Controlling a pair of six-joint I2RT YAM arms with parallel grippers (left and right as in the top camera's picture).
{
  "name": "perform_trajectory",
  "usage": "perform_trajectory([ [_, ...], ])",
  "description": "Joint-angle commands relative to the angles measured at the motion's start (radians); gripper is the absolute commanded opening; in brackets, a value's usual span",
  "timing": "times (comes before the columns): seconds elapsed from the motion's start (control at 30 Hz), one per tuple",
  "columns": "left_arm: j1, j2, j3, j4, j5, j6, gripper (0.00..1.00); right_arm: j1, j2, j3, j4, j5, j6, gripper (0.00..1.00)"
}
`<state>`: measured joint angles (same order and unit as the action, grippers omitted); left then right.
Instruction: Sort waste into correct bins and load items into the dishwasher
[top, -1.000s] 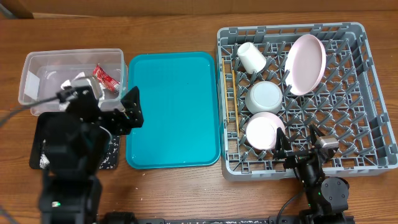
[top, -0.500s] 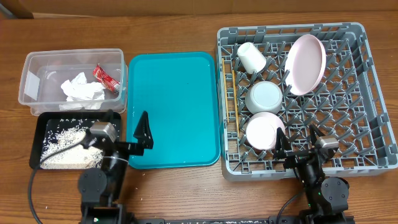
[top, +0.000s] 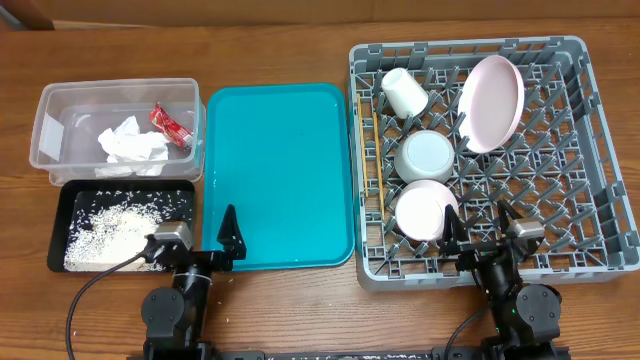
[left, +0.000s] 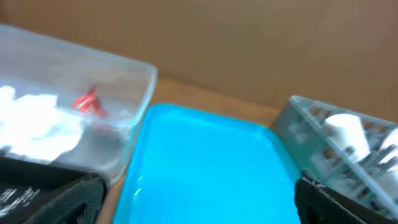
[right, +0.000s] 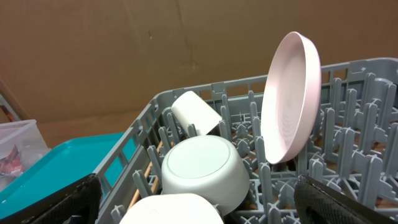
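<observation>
Judging from how things lie, the sorting and loading look finished, and both arms hover well above the near edge of the tabletop (top: 300, 40) with nothing in hand. The left claw (top: 205, 245) is released, jaws spread wide, and so is the right claw (top: 480, 232); neither touches any item. Ahead and to the left of the left claw, the clear tub (top: 45, 130) holds the crumpled napkin (top: 130, 140) and the red-and-white wrapper (top: 172, 125). Just to its left, the black tray (top: 60, 200) holds the rice (top: 115, 230). Straight ahead of it lies the teal tray (top: 280, 170), bare. The right claw points into the rack (top: 600, 150): the nearer bowl (top: 425, 210) is just ahead and left of it, the farther bowl (top: 428, 155) beyond that, both mouth-down. The cup (top: 403, 93) lies tipped farther back, the plate (top: 491, 102) stands on edge straight ahead, and the chopsticks (top: 376, 160) lie along the rack's left side. Any next move calls for little more than checking for stray grains; a few pale specks by the left claw are too small to identify.
</observation>
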<state>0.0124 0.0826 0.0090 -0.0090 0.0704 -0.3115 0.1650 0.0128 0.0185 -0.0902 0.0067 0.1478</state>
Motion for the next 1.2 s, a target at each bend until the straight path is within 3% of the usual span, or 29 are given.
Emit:
perform_trajectory([
  [0.0,0.031,-0.066,-0.004,-0.068,-0.063,0.029,1.00,-0.003,-0.010,-0.011,0.006,-0.001,-0.007,1.00],
  [1.17,0.040,-0.078,-0.004,-0.069,-0.071,0.057,1.00,-0.003,-0.010,-0.011,0.006,-0.001,-0.007,1.00],
])
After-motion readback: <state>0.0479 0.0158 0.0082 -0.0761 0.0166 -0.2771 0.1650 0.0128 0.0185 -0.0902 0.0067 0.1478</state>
